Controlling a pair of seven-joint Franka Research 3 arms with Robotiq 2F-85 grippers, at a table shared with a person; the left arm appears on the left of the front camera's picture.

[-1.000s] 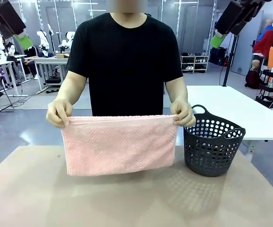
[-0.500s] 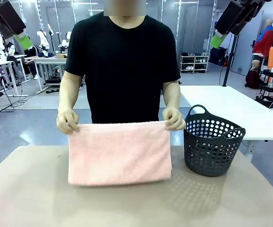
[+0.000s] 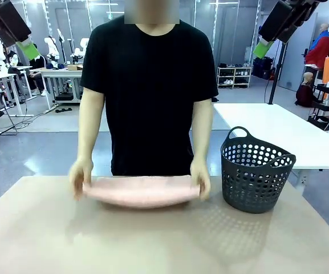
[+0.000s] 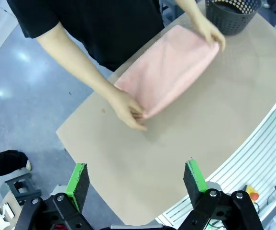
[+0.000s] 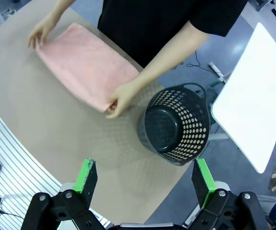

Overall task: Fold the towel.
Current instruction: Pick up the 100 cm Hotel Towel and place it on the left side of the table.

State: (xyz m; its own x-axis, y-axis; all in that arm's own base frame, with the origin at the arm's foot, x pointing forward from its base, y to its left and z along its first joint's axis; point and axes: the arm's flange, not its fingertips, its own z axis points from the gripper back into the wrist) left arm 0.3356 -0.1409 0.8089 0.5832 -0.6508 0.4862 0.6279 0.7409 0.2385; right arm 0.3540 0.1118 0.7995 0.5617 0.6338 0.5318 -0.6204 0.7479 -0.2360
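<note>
Jaws wide apart and empty, the left gripper hangs high above the left side of the tan table, well clear of everything on it. Moving across, the person in a black T-shirt stands at the far edge with both arms reaching down. The person's right hand sits at the left end of the towel, fingers together and curled over its short edge (the front view blurs them, but the left wrist view shows them closed on the cloth). The towel itself sags between the two hands just above the table near the far edge, a salmon-pink folded oblong with its long side running across, directly in front of the person. At its right end the person's left hand pinches the corner in the same way, fingers bunched around the edge. Just beside that hand, a little apart from the towel, stands the dark grey perforated basket, upright, handles up. High above the right side hangs the right gripper, its green pads spread wide, holding nothing.
</note>
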